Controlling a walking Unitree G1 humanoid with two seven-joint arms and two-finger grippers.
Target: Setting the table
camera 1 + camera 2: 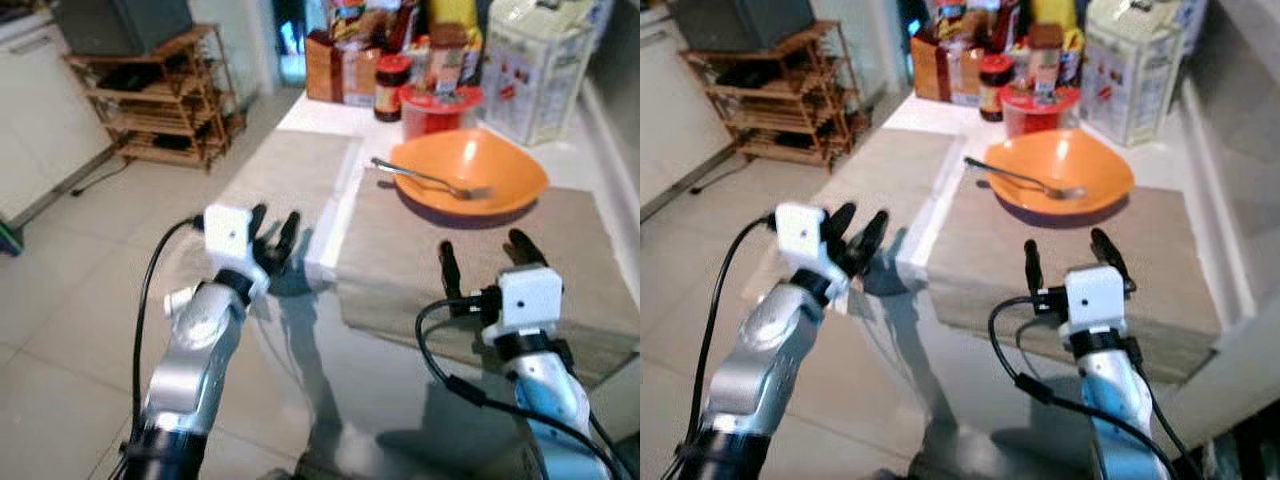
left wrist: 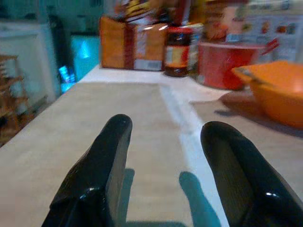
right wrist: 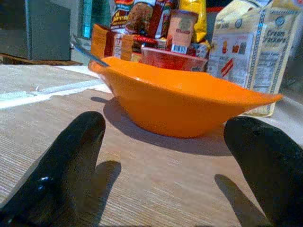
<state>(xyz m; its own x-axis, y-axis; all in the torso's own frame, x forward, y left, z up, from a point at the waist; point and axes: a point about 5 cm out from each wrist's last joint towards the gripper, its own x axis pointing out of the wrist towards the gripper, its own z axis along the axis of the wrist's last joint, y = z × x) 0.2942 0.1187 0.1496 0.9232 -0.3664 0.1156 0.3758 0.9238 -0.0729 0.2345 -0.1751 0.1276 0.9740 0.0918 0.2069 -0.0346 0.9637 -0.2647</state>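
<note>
A wide orange plastic bowl (image 1: 468, 172) sits at the far end of the right beige woven placemat (image 1: 400, 265), a metal fork (image 1: 432, 180) resting in it. The right gripper (image 1: 492, 260) hovers near it, fingers spread. The left gripper (image 1: 276, 238), also spread, hovers over the left beige placemat (image 1: 295, 165).

Two placemats (image 1: 300, 170) (image 1: 480, 260), one orange bowl (image 1: 500, 165), one fork (image 1: 430, 180), one shelf (image 1: 165, 95).
</note>
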